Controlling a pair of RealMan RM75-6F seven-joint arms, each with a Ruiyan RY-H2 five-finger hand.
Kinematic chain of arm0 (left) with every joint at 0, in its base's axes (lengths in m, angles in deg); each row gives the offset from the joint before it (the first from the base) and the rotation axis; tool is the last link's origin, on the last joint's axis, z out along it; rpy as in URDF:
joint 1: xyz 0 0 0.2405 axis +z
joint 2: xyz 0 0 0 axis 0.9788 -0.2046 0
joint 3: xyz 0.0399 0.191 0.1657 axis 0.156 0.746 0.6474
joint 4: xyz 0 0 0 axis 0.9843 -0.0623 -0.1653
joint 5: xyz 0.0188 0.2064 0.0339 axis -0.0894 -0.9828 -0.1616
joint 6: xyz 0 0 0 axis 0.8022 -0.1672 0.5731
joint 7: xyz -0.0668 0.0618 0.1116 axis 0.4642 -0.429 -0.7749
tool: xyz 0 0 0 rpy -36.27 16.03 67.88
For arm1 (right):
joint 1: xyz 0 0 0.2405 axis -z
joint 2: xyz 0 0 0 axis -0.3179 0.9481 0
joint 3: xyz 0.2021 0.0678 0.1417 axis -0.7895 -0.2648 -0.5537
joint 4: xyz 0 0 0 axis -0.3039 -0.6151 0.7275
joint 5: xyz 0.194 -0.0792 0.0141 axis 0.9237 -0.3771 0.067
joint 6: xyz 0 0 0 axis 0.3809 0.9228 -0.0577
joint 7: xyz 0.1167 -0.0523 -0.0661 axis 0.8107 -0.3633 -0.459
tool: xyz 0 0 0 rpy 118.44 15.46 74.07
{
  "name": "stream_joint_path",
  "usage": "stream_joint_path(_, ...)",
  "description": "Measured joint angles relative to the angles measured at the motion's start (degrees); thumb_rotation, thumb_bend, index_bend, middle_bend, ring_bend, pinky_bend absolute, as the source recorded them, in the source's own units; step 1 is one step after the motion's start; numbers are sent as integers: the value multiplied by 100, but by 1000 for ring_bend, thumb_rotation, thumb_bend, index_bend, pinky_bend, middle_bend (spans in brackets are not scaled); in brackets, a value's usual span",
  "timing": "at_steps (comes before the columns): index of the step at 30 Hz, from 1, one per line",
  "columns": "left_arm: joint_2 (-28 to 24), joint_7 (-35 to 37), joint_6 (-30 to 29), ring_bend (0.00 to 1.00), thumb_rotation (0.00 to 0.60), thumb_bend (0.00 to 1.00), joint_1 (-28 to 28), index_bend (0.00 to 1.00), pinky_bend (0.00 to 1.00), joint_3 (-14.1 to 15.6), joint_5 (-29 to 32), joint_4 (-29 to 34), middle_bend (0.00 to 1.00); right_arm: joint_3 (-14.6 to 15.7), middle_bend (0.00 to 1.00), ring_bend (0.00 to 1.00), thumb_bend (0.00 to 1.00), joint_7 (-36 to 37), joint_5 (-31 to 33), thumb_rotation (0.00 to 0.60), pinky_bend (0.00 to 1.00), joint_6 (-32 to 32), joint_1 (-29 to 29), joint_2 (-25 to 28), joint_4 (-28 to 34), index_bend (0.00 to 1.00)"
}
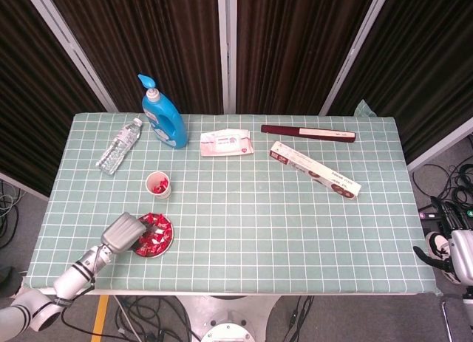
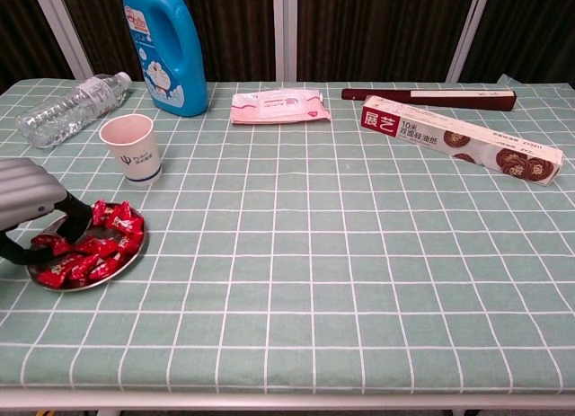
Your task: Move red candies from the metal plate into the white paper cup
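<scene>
Picking step: left hand (image 2: 27, 200) over metal plate (image 2: 126, 259), dark fingers (image 2: 76, 207) among red candies (image 2: 90, 247); hold unclear. Next: lift toward white paper cup (image 2: 131, 146), 12 o'clock.

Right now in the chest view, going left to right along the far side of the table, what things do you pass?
Water bottle → blue detergent bottle → pink wipes pack → dark red flat box.

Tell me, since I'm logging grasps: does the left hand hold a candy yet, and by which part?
It cannot be told: the left hand is over the metal plate, its fingertips hidden among the red candies.
</scene>
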Motion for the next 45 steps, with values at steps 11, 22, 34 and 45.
stream_joint_path(11, -674, 125, -174, 947, 600, 427, -238, 671, 1000, -651, 337, 1106, 702, -9, 143, 101, 101, 67, 6, 600, 442, -11, -8, -11, -73, 0)
stream_joint_path(22, -559, -81, 808, 947, 600, 419, -1019, 657, 1000, -1543, 1379, 966, 688, -11, 143, 101, 101, 88, 47, 600, 442, -48, -15, -39, -123, 0)
stream_joint_path(34, -122, -410, 1403, 936, 600, 380, -1358, 543, 1000, -1695, 1974, 401, 580, -14, 144, 101, 101, 102, 95, 600, 444, -56, 8, -31, -139, 0)
stream_joint_path(45, -327, -641, 1141, 917, 600, 349, -1176, 413, 1000, -1578, 2040, 887, 431, -19, 144, 101, 101, 75, 54, 600, 444, -41, -4, -29, -102, 0)
